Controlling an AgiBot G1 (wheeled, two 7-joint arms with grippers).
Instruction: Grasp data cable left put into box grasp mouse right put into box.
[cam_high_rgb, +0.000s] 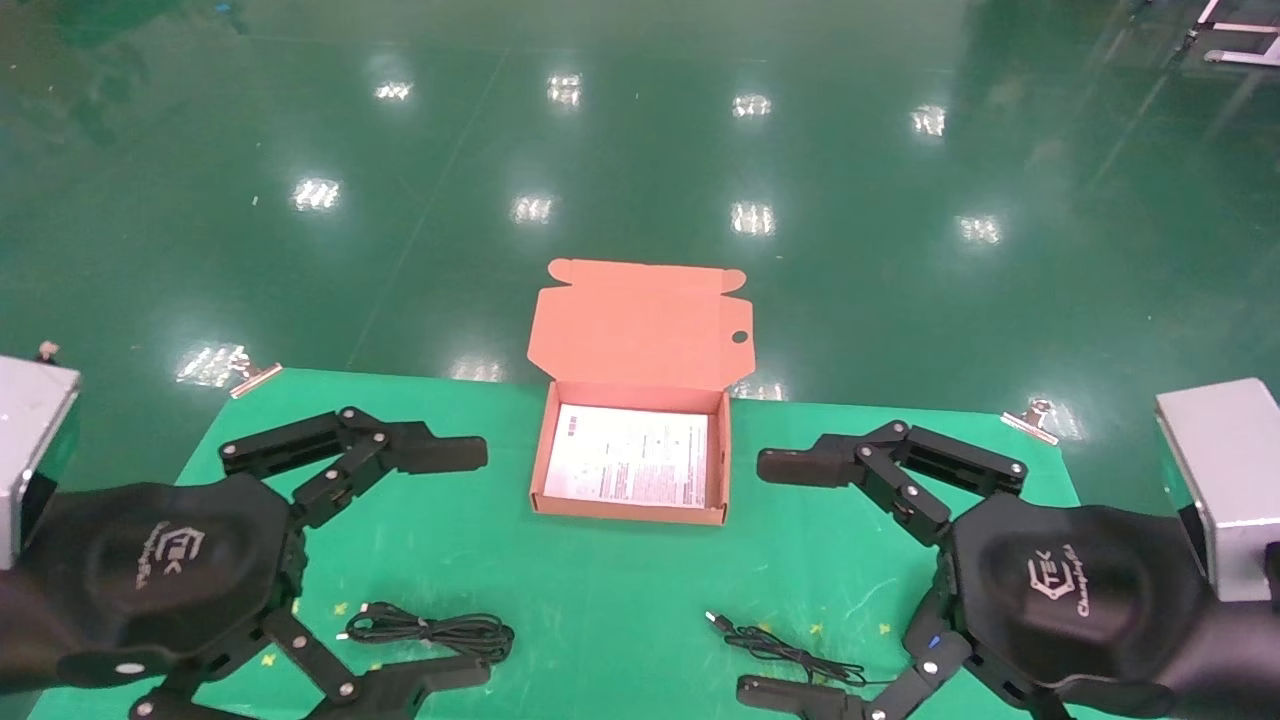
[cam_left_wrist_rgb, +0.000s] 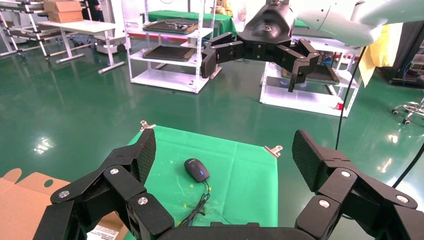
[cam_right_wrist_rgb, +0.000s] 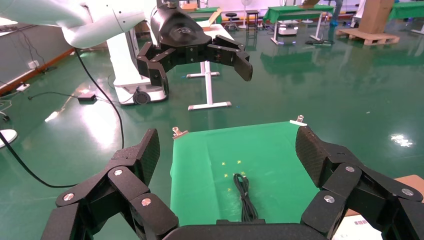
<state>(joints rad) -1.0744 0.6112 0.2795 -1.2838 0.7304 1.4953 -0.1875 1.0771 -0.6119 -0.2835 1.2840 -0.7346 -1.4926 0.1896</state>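
Note:
The salmon-orange box stands open at the far middle of the green cloth, lid flap up, with a white printed sheet inside. The data cable, a small black looped bundle, lies near the front left; it also shows in the right wrist view. The black mouse shows in the left wrist view; in the head view my right hand partly hides it, but its cord shows. My left gripper hovers open and empty above the data cable. My right gripper hovers open and empty above the mouse cord.
The green cloth covers a small table, held by metal clips at its far corners. Shiny green floor lies beyond every edge. Grey blocks stand at both sides by the arms. Shelves and tables stand far off.

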